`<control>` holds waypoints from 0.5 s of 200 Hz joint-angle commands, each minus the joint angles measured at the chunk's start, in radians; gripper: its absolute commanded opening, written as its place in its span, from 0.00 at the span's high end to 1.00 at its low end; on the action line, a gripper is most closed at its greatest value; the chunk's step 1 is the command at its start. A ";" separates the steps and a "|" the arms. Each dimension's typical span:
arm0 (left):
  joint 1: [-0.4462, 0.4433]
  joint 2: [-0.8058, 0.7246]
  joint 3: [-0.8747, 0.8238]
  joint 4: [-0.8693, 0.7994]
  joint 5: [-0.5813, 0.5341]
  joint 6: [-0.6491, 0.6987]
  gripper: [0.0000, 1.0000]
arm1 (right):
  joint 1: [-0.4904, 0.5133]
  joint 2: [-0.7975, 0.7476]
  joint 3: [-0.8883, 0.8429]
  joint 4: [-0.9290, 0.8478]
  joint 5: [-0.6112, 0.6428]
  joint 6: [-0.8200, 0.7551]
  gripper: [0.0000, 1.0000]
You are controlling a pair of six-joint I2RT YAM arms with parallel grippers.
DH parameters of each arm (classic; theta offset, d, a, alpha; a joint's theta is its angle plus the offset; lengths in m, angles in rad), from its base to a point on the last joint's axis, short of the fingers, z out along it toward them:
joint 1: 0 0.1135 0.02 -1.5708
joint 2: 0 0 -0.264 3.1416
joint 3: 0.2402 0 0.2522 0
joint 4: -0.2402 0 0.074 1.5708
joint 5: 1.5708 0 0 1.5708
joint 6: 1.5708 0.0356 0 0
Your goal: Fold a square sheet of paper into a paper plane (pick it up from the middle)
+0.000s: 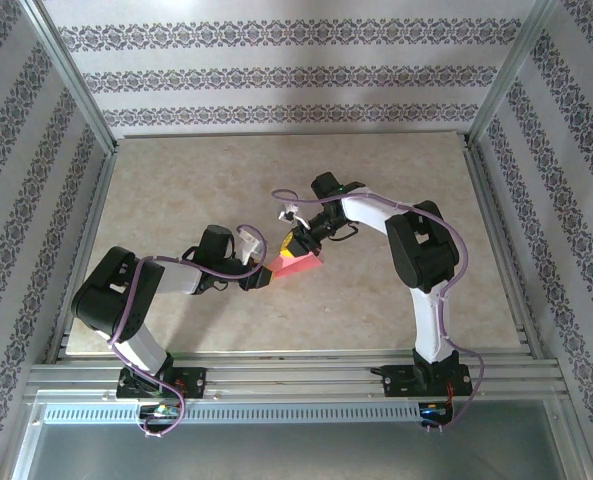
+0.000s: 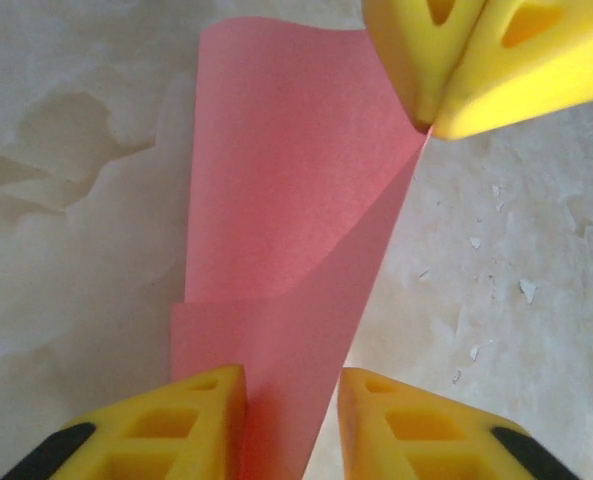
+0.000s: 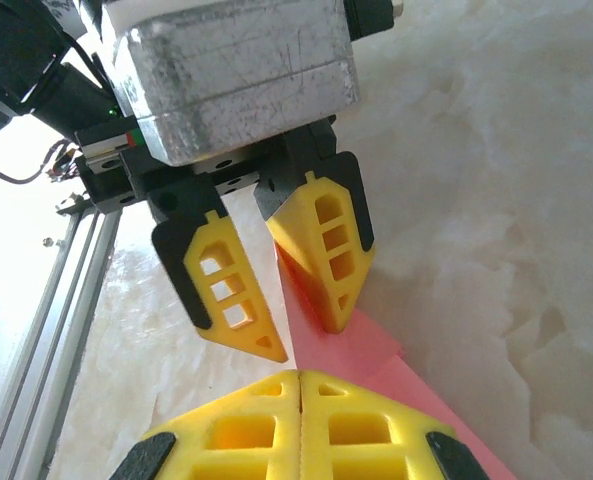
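Left tool (image 2: 291, 425): jaws stand partly open. The square sheet of paper (image 2: 286, 200) runs up between its two fingers. The sheet's one edge lies against one finger, and a narrow gap shows at the other. I record no grip here.

Right tool (image 3: 298, 378): jaws fully closed, fingers pressed flat together. In the left wrist view its tips meet right at the sheet's far folded edge, and the paper rises to that point. I judge the edge pinched there.

The sheet is pink-red and partly folded over itself, with one flap lying over the layer below. It is held up off the desk (image 1: 176, 190), with the left tool astride its near end and the right tool at its far edge.
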 commanded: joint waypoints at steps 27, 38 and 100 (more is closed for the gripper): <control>-0.006 0.004 0.014 0.010 -0.031 0.021 0.73 | -0.009 0.025 0.020 -0.037 -0.042 -0.014 0.99; -0.006 0.003 0.015 0.013 -0.027 0.021 0.72 | -0.009 0.025 0.018 -0.043 -0.039 -0.019 0.99; -0.006 -0.004 0.022 0.022 0.004 0.017 0.68 | -0.003 0.041 0.026 -0.069 -0.017 -0.033 1.00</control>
